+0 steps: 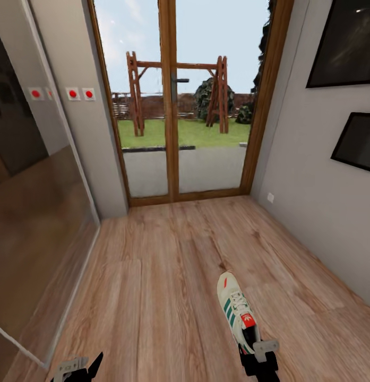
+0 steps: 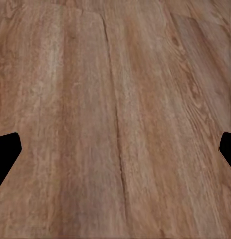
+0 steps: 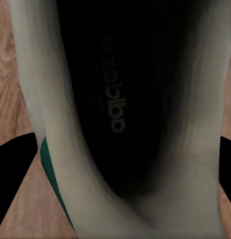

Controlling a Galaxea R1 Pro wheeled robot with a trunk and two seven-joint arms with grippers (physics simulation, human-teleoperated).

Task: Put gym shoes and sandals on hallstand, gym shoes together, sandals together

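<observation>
1. The right gripper (image 1: pixel 259 356) sits low in the head view with its fingers clamped on the heel end of a gym shoe (image 1: pixel 237 312); the shoe stretches straight out ahead of the claw, toe pointing away toward the glass doors (image 1: pixel 174 106).
2. In the right wrist view, one dark finger (image 3: pixel 13 169) shows at each side edge and the shoe's cream wall (image 3: pixel 60 124) lies between them, pressed close on both sides, so the jaws are closed on the shoe rather than spread free.
3. The same view looks down into the shoe's dark inside, with faint lettering on the insole and a strip of green at the outer side just beside one finger.
4. From the head, the shoe is cream-white with green side stripes, white laces and a red-orange tongue patch near the claw. Whether its sole is resting on the corridor floor (image 1: pixel 153 297) or just above it cannot be told.
5. The left gripper (image 1: pixel 78 367) is well apart from the shoe. Its black fingertips (image 2: pixel 6 154) stand wide at the two edges of the left wrist view, jaws spread, with bare wood-grain planks (image 2: pixel 115 119) between them and nothing held.
</observation>
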